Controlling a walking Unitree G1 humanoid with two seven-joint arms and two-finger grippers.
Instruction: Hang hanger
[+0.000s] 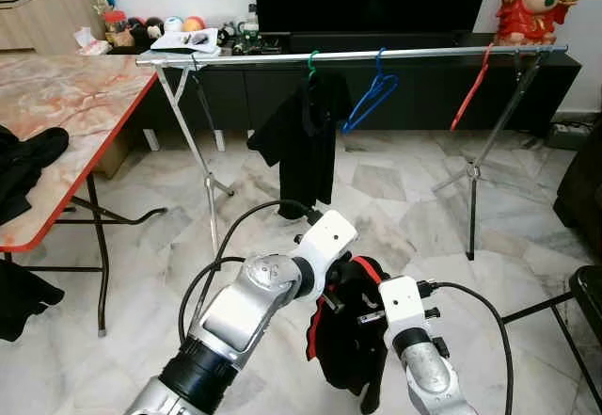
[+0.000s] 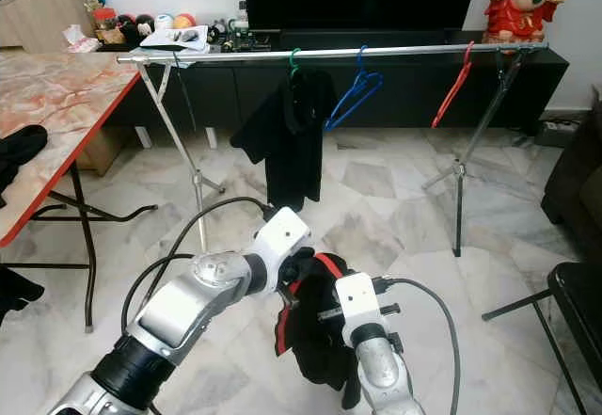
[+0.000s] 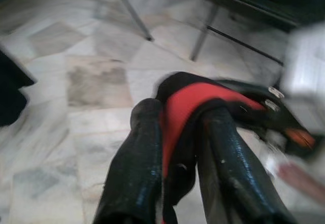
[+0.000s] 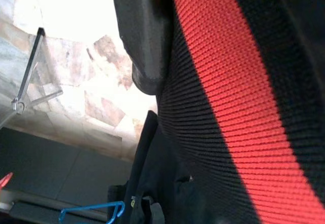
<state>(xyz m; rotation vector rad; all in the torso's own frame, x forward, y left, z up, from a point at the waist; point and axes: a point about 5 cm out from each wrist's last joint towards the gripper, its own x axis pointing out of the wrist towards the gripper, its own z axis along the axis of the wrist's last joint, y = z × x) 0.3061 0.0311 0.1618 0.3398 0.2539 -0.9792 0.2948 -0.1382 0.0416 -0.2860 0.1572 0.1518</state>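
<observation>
the long drying rail (image 1: pixel 376 55) stands well ahead of and above both claws, carrying a hung black shirt (image 1: pixel 303 137), a blue hanger (image 1: pixel 372 95) and a red hanger (image 1: pixel 472 87). down low, the left gripper (image 3: pixel 177 148) is pinched on the red-trimmed black garment (image 1: pixel 346 335), and the right gripper (image 1: pixel 362 319) presses against the same cloth, though i cannot tell its finger state. the cloth looks soft, light and floppy, so i'd take it by the red collar band; no containers here.

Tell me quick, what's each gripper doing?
Left gripper: shut on the black and red garment.
Right gripper: pressed against the same garment; cannot be told.
</observation>
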